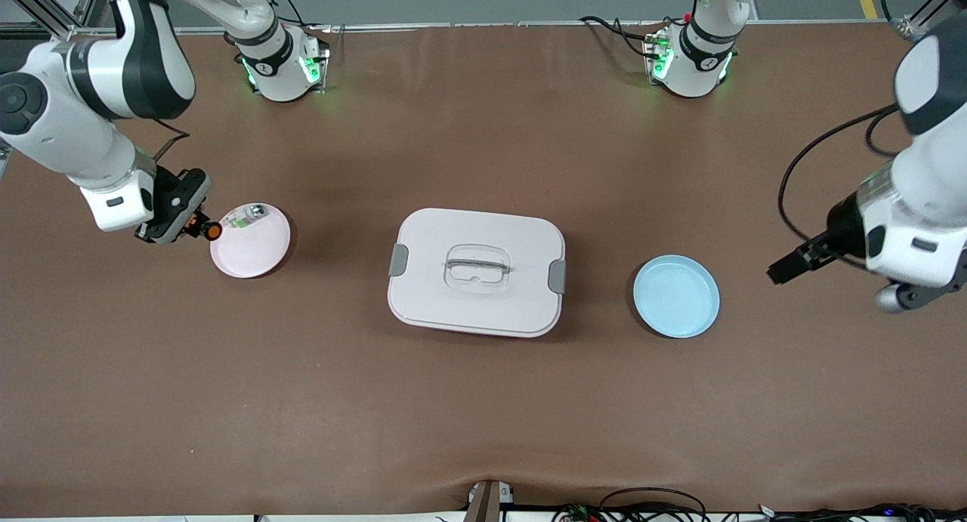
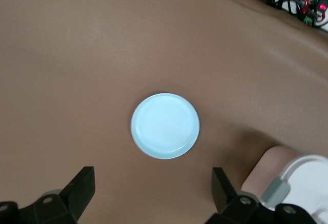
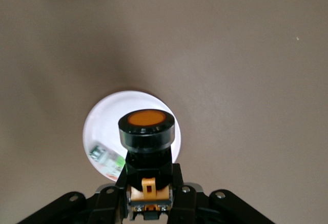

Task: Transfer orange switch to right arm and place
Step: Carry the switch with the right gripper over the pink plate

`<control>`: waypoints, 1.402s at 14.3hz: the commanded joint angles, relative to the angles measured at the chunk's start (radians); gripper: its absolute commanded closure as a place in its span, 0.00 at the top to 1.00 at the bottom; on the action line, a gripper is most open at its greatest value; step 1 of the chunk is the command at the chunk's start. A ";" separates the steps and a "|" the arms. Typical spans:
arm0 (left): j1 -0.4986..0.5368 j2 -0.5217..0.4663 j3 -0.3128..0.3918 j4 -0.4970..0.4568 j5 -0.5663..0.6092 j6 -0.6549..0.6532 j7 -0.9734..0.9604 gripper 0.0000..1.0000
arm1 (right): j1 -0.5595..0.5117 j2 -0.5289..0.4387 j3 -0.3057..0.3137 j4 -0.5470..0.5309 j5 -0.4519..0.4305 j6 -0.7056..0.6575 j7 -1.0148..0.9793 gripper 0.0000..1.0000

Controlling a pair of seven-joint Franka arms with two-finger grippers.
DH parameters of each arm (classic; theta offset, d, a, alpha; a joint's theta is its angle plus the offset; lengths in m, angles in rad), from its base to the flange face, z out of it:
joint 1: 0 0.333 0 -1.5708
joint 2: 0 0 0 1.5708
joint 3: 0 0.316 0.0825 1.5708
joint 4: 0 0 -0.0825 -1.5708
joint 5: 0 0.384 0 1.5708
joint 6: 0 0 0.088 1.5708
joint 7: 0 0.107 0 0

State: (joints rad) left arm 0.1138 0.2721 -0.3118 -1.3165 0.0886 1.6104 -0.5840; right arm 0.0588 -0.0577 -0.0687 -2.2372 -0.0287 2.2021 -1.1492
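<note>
1. Right gripper (image 1: pixel 198 226): clamped on the orange switch (image 1: pixel 214 231), cap pointing outward, over the edge of the pink plate (image 1: pixel 261 259).
2. A small clear-and-green part (image 1: pixel 243 217) lies on that plate, just below the held switch.
3. Left gripper (image 2: pixel 154 190): fingers spread, holding nothing, over bare table (image 1: pixel 483 401) near the blue plate (image 1: pixel 676 295); this arm is drawing back.
4. Recommendation: lower gently over a bare patch of the pink plate, clear of the green part, and release only near contact, since the cylinder would likely roll.
</note>
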 commanded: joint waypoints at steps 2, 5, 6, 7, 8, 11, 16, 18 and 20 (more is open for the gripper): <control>-0.025 -0.158 0.061 -0.093 -0.015 -0.055 0.174 1.00 | -0.026 0.056 0.020 -0.065 -0.071 0.088 -0.040 0.02; -0.094 -0.255 0.181 -0.150 -0.059 -0.089 0.262 1.00 | -0.042 0.137 0.020 -0.067 -0.137 0.155 -0.041 0.01; -0.095 -0.267 0.194 -0.150 -0.062 -0.114 0.310 1.00 | -0.051 0.159 0.020 -0.067 -0.145 0.178 -0.041 0.01; -0.095 -0.275 0.206 -0.150 -0.063 -0.128 0.363 1.00 | -0.053 0.180 0.020 -0.067 -0.154 0.186 -0.043 0.01; -0.095 -0.280 0.217 -0.145 -0.059 -0.136 0.412 1.00 | -0.060 0.203 0.021 -0.067 -0.155 0.194 -0.046 0.01; -0.092 -0.280 0.226 -0.139 -0.058 -0.138 0.481 1.00 | -0.065 0.248 0.021 -0.088 -0.155 0.280 -0.050 0.01; -0.103 -0.281 0.246 -0.147 -0.055 -0.138 0.474 1.00 | -0.060 0.272 0.020 -0.171 -0.155 0.409 -0.050 0.01; -0.103 -0.290 0.246 -0.151 -0.053 -0.141 0.483 1.00 | -0.056 0.279 0.020 -0.194 -0.157 0.409 -0.050 0.01; -0.108 -0.329 0.244 -0.197 -0.053 -0.148 0.470 1.00 | -0.054 0.285 0.020 -0.211 -0.157 0.409 -0.050 0.03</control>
State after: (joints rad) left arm 0.0202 0.0003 -0.0794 -1.4566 0.0421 1.4693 -0.1157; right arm 0.0144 0.2293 -0.0571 -2.4220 -0.1632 2.5956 -1.1906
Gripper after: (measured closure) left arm 0.000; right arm 0.665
